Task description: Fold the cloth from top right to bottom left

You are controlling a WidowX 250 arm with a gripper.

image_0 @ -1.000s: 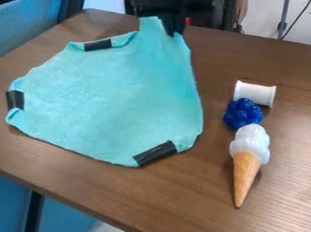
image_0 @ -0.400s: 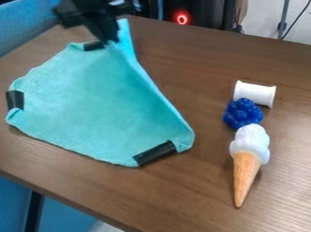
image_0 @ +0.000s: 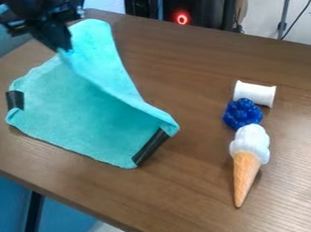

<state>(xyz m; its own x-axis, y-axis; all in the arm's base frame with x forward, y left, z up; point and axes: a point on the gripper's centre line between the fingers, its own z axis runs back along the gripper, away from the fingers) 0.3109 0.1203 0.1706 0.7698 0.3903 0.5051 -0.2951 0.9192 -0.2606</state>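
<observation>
a black two-finger robot gripper, far left, its jaws clamped on the raised corner of a turquoise fabric cloth. the cloth lies on the left of a brown wooden table, far edge lifted. at right, far to near: white spool, bumpy blue toy, white-topped tan ice cream cone.

A white spool is lying on its side on the right part of the brown wooden table. A bumpy dark-blue cluster is sitting just below it in view, and a toy ice cream cone is lying next in the row, its tip pointing toward the view's lower edge. Behind the table, a red ring light is glowing on a black device, and a thin black cable is hanging farther right.
</observation>
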